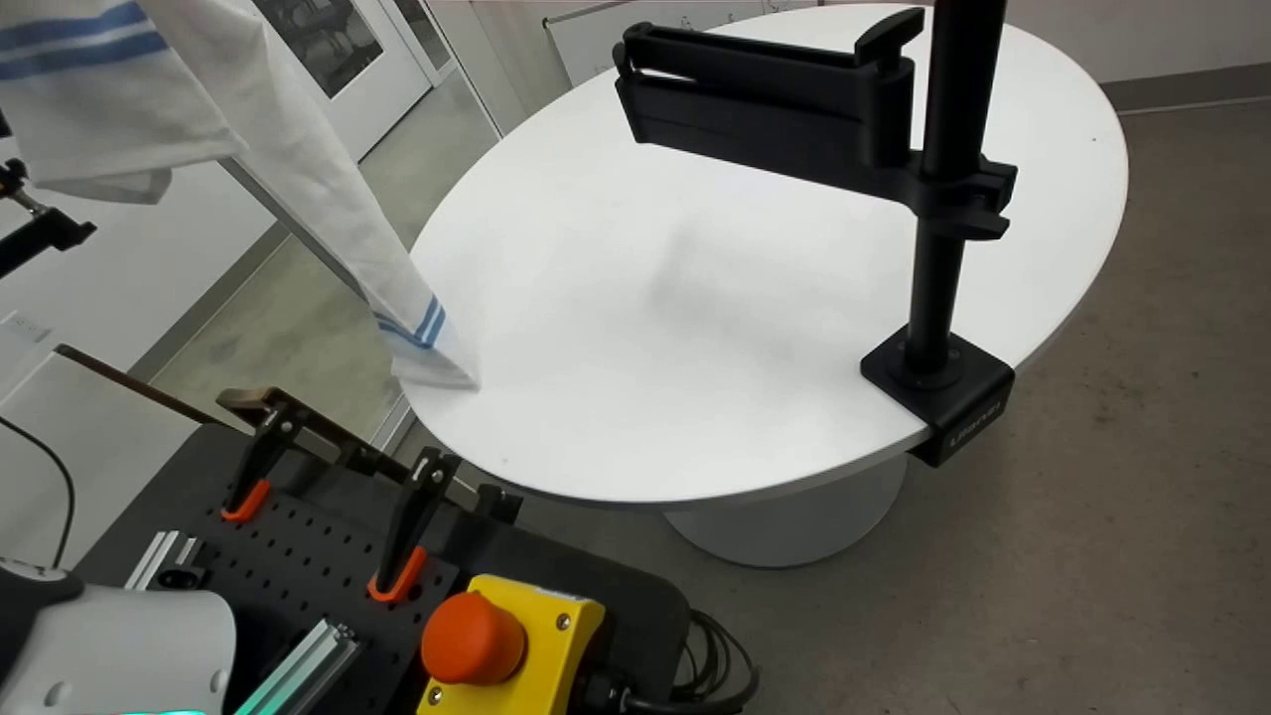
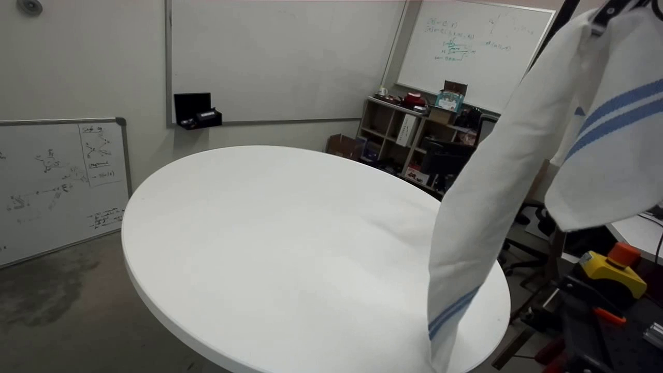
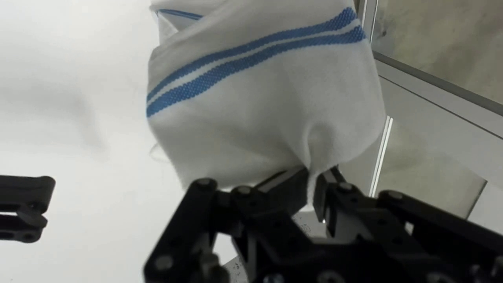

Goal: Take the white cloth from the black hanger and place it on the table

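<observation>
Wrist view: my hand [image 3: 313, 188] pinches the cloth [image 3: 267, 102]; I should centre it over the table [image 3: 110, 220] below me, then lower.

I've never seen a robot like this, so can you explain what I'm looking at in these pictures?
This is a robot's gripper, which works like a two-fingered pincher. It holds a white cloth with blue stripes. The wrist view is taken from the robot's own wrist; both exterior views are taken from outside the robot. The cloth hangs down, with its lower end near the edge of a round white table; I can't tell whether it touches. A black hanger stands clamped to the table's edge.
</observation>
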`<action>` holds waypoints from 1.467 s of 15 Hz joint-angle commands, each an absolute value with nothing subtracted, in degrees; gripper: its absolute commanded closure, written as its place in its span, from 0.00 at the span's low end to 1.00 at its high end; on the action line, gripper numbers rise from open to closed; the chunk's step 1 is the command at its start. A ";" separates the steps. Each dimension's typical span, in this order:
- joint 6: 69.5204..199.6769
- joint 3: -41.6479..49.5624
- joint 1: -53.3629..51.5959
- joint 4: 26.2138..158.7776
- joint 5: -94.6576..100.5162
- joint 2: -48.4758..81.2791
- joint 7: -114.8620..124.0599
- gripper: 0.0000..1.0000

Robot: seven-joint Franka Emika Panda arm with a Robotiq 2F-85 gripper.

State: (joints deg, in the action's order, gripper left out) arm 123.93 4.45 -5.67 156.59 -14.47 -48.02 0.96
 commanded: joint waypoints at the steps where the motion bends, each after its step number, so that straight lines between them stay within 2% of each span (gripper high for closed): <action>1: 123.82 3.26 -3.35 157.00 -13.58 -46.54 0.85 0.98; 8: 129.90 2.41 -1.25 157.75 -12.54 -38.50 1.10 0.98; 22: 155.25 0.30 1.19 156.18 -5.54 -16.51 3.43 0.98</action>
State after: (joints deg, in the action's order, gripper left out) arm 150.73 1.54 -0.36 158.07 -8.12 -21.35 1.37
